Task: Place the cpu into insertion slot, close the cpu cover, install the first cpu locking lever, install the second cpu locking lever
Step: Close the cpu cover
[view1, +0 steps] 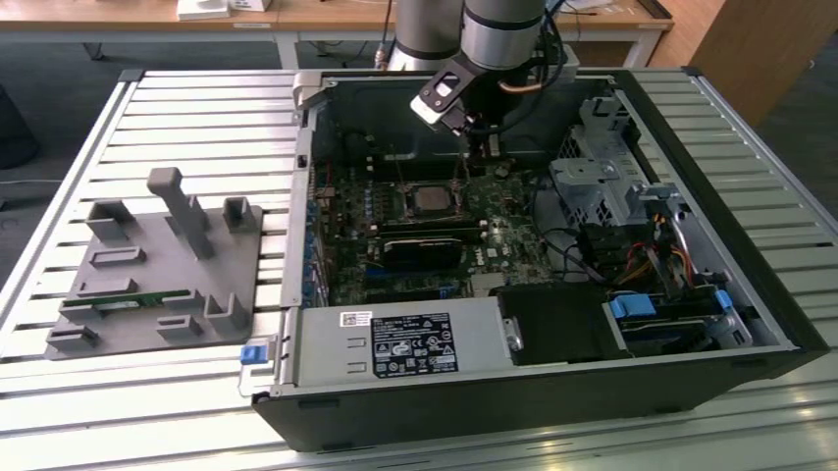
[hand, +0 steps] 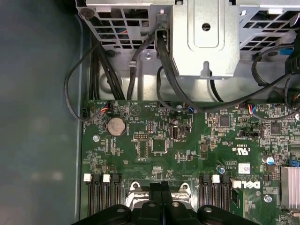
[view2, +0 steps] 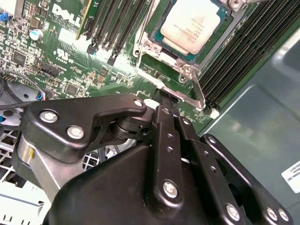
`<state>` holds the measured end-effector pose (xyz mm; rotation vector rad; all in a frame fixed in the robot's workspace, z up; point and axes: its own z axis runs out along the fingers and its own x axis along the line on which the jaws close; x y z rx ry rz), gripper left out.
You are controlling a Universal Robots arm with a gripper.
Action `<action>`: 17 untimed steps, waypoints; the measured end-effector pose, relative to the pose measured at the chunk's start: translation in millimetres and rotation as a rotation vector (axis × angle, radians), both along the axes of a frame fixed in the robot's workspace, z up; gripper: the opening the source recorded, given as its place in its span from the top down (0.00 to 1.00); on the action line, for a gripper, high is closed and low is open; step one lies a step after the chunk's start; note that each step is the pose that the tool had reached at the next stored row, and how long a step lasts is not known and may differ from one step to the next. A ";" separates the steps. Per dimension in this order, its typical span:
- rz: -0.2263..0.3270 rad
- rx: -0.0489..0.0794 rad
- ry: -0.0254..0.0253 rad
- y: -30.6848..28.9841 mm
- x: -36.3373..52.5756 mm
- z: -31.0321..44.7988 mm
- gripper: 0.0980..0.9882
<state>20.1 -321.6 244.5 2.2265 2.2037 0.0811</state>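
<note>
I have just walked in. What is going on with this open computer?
A robot arm reaches into the open case. The cpu is already seated, and the cover still stands open beside it. The gripper, fingers shut, is low at the cover's edge, next to a silver lever.

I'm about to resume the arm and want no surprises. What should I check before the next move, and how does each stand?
1. Chip seated in socket: ok.
2. Cover frame down around chip: no, still raised.
3. Lever near the gripper latched: cannot tell.
4. Gripper shut, tip beside socket: ok.
5. Cables away from socket: ok.
</note>
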 end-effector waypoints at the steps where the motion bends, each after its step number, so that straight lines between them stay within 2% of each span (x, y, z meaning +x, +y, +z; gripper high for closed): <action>1: 0.000 0.000 0.0000 0.0 -0.8 0.0 0.99; 17: 0.000 0.000 0.0000 0.0 -15.1 -0.4 0.99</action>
